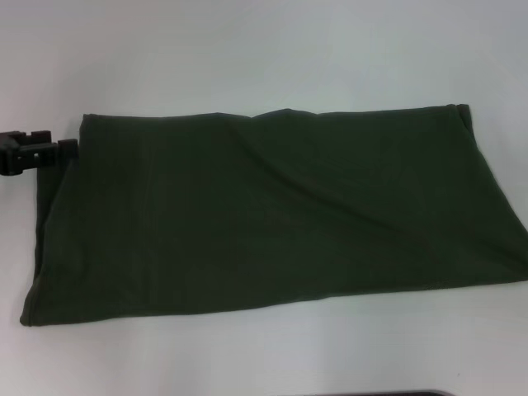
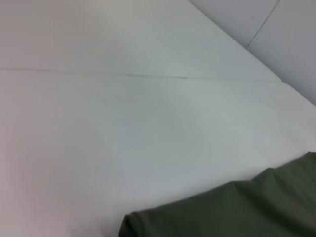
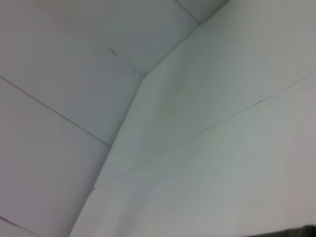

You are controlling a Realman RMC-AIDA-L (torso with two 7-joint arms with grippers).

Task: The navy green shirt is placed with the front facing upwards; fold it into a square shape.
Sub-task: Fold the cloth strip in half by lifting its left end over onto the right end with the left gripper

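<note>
The navy green shirt (image 1: 264, 214) lies flat on the white table as a long rectangle running left to right. Only plain green cloth faces up, and no lettering shows. My left gripper (image 1: 58, 150), a black block, sits at the shirt's far-left edge, touching or just beside the cloth. In the left wrist view a corner of the shirt (image 2: 237, 212) lies on the table. A thin dark sliver (image 3: 296, 231) at the edge of the right wrist view may be the shirt's border. My right gripper is out of view.
The white table (image 1: 247, 49) reaches well beyond the shirt on the far side and the near side. Its edge (image 3: 123, 123) and the pale panelled wall (image 3: 44, 163) show in the right wrist view. A dark object (image 1: 388, 393) peeks in at the near edge.
</note>
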